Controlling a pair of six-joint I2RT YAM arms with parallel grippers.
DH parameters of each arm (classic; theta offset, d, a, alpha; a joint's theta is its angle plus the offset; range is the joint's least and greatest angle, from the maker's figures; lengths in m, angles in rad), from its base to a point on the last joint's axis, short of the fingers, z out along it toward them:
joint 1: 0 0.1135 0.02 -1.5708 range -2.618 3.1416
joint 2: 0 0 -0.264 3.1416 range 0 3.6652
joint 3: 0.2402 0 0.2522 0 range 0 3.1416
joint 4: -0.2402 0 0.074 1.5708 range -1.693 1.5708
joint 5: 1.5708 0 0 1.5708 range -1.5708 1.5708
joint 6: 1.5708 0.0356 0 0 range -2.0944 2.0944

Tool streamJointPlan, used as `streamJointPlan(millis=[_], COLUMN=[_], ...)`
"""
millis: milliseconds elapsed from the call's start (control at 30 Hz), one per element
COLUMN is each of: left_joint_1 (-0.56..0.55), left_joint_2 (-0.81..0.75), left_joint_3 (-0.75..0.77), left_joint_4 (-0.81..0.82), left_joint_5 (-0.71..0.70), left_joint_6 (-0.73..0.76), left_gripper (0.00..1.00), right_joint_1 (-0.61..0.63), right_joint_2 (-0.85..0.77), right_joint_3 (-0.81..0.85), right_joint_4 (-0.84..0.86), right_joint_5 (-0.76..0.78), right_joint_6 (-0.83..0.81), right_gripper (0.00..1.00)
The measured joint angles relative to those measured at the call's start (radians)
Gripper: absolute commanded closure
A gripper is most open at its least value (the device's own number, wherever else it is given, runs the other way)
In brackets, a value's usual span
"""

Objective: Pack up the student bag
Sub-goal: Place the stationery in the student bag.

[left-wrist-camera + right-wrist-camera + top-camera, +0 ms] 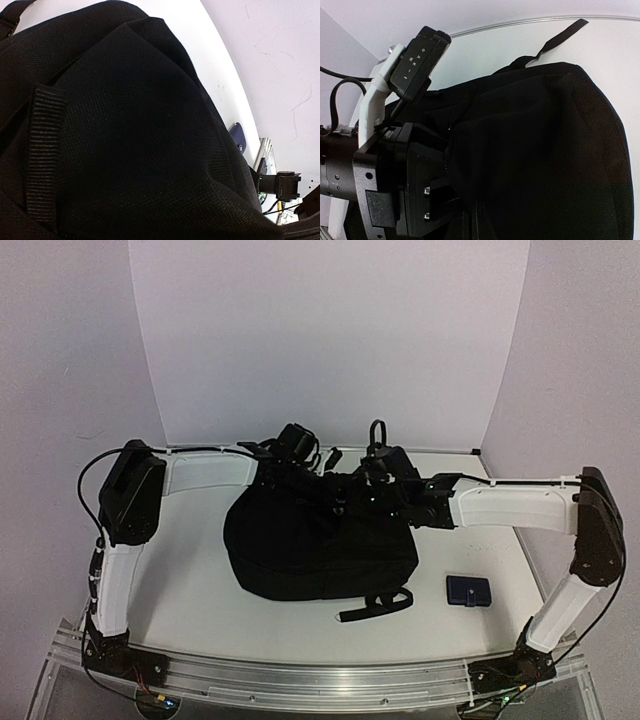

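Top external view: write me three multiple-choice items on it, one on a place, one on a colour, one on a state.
1. Where does the dark-blue pouch lie?
A. on the table, right of the student bag
B. on top of the bag
C. beside the left arm's base

2. What colour is the student bag?
A. pink
B. black
C. grey

3. How is the bag placed?
A. lifted clear of the table
B. resting on the table, with the left pincer and the right pincer at its far edge
C. untouched, both arms folded back

Answers:
1 A, the pouch sits on bare tabletop apart from the bag.
2 B, its fabric and straps are all black.
3 B, the bag's body spreads flat on the tabletop and both arms reach in to its far side.
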Motion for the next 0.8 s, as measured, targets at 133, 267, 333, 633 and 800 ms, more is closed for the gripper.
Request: streamJointPlan(millis=[133,267,333,633,800], left_joint_1=[0.000,0.000,0.000,0.003,0.015], left_joint_2=[0.001,-0.055,-0.105,-0.479,-0.620], left_joint_3=[-0.002,-0.076,-0.127,-0.364,-0.442], left_joint_4=[0.017,0.044,0.052,-0.012,-0.051], left_joint_5=[0.011,-0.003,-0.023,-0.124,-0.200], left_joint_6=[0.006,0.022,0.030,0.045,0.043], left_gripper=[0.37,0.32,0.30,0.21,0.17], right_joint_1=[0.000,0.001,0.002,0.002,-0.031], right_joint_2=[0.003,0.003,0.003,-0.028,-0.120], right_joint_3=[0.000,0.000,0.000,0.004,-0.002], right_joint_4=[0.007,0.007,0.007,-0.044,-0.126], right_joint_5=[0.007,0.025,0.029,0.071,0.091], right_joint_6=[0.003,0.006,0.006,0.006,0.021], right_gripper=[1.00,1.00,1.00,0.31,0.11])
